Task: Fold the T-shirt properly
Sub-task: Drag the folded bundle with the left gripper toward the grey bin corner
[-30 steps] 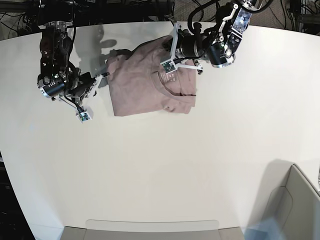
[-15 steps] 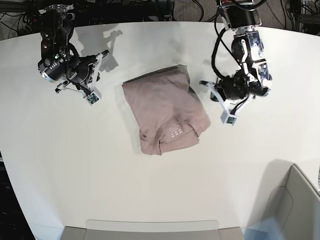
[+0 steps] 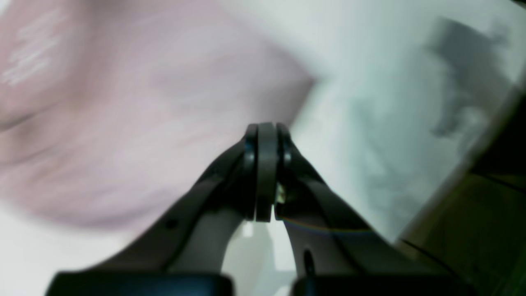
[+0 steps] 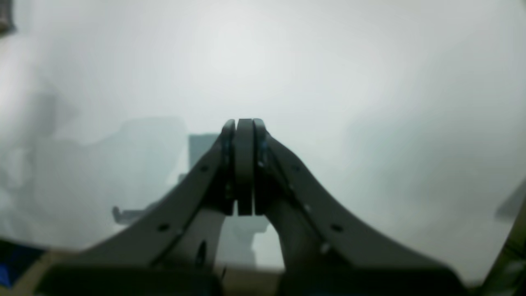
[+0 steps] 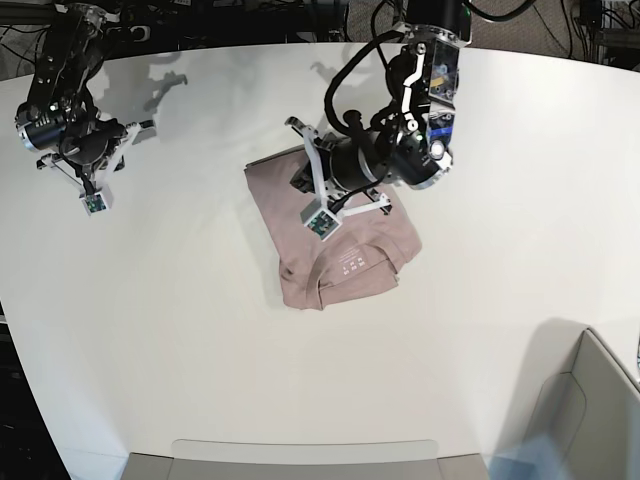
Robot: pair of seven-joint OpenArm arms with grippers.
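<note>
The T-shirt lies near the middle of the white table, a little toward its far side, already gathered into a compact, roughly rectangular packet. No sleeves stick out from it. The collar, with its pale inside label print, sits at the near edge of the packet, facing up. The packet lies somewhat askew to the table's edges, and its near corners look rounded rather than crisp, with a few soft creases across the top layer.

By the look of it the folding itself is mostly done. What may be left is tidying: flattening the top layer, squaring the edges, or perhaps one more fold if a smaller bundle is wanted. That is a judgement, since the layers underneath cannot be seen.

The left hand hangs over the far part of the packet with its jaws pressed together and no cloth between them; the left wrist view shows the pink fabric blurred beneath the tips. Whether it touches the shirt cannot be told.

The right hand is well apart from the garment, over bare table at the far corner, its jaws also together and empty.
</note>
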